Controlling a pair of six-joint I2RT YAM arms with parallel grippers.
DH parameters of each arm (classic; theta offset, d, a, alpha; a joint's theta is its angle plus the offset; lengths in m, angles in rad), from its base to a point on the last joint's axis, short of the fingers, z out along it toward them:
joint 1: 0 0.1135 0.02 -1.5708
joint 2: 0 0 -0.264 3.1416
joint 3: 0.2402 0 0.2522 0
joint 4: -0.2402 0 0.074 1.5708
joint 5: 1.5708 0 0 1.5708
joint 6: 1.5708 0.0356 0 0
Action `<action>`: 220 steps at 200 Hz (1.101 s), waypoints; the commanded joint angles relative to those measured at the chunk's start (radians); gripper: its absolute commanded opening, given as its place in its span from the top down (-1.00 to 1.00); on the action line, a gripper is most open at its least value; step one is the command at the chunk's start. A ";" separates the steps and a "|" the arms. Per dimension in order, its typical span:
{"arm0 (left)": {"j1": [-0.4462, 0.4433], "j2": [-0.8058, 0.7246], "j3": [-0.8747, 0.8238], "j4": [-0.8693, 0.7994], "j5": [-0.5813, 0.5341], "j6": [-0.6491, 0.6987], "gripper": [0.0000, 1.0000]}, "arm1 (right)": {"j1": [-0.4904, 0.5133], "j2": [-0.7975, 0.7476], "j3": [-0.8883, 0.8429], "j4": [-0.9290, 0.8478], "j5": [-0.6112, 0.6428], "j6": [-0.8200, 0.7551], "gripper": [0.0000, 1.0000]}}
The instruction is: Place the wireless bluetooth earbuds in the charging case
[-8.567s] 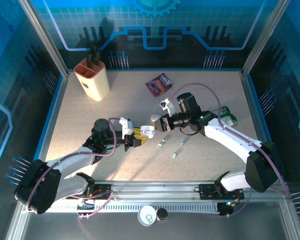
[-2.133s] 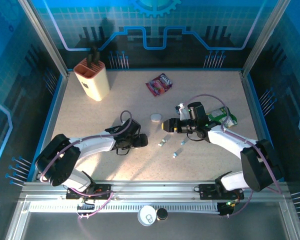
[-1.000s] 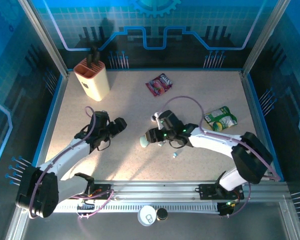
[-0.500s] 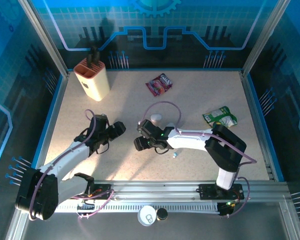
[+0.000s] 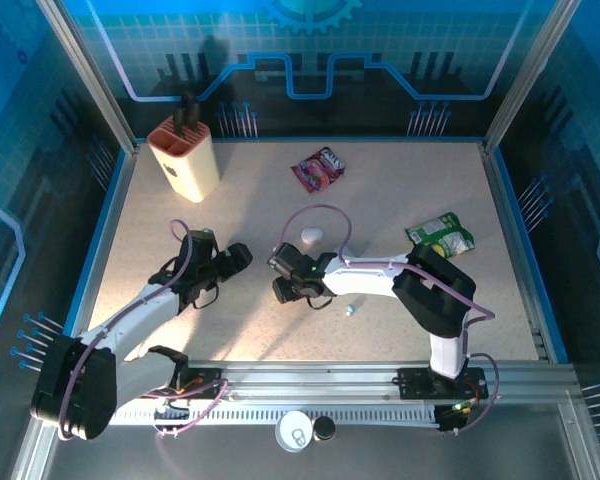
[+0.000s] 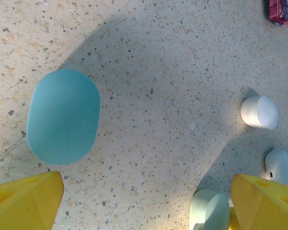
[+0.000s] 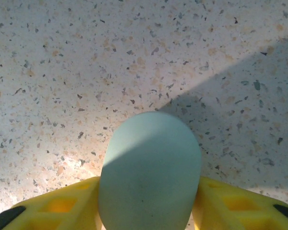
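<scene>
Speckled beige table (image 5: 420, 180), walled in blue. Right end effector (image 7: 149, 194) is closing on a pale teal case (image 7: 150, 153) — its yellow fingers (image 7: 62, 206) are at both long sides, and the case lies flat on the table. From above, the right end effector (image 5: 287, 289) sits close to the table's centre.

Left end effector (image 6: 144, 203) stands wide apart and holds nothing, its yellow fingertips (image 6: 26, 199) at the bottom corners of its wrist view. From above, the left end effector (image 5: 237, 257) is at about 10 o'clock of the right one, apart from it. In the left wrist view a pale blue case (image 6: 62, 117) lies flat at 9 o'clock, touching neither fingertip. Three small objects lie from 3 to 5 o'clock — one white, one pale with a dark dot, one pale green, the case between the right end effector's fingers.

Farther out in the top view, one of the earbuds (image 5: 350, 310) lies at 4 o'clock of the right end effector. A white case (image 5: 310, 235) is at its 1 o'clock. A red snack packet (image 5: 319, 169) lies at the table's 12 o'clock, a green packet (image 5: 441, 236) at 3, and a knife block (image 5: 183, 158) at 10.
</scene>
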 commanded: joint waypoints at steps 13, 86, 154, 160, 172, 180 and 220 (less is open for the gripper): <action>0.006 0.013 -0.009 0.034 0.014 0.029 -0.86 | 0.003 -0.039 -0.023 0.015 0.015 -0.091 0.20; 0.006 0.026 0.037 0.059 0.215 0.133 -0.90 | -0.193 -0.325 -0.257 0.239 -0.532 -0.645 0.28; -0.053 -0.052 -0.020 0.416 0.517 0.392 -0.75 | -0.411 -0.486 -0.244 0.026 -0.891 -0.806 0.35; -0.069 -0.048 -0.025 0.464 0.555 0.451 -0.77 | -0.419 -0.494 -0.235 -0.001 -0.901 -0.821 0.34; -0.109 -0.033 -0.025 0.529 0.602 0.555 -0.80 | -0.432 -0.511 -0.216 -0.060 -0.921 -0.848 0.35; -0.131 -0.023 -0.026 0.574 0.638 0.613 -0.83 | -0.439 -0.519 -0.203 -0.096 -0.926 -0.867 0.35; -0.190 0.036 -0.064 0.725 0.788 0.802 -0.88 | -0.446 -0.557 -0.165 -0.200 -0.931 -0.894 0.36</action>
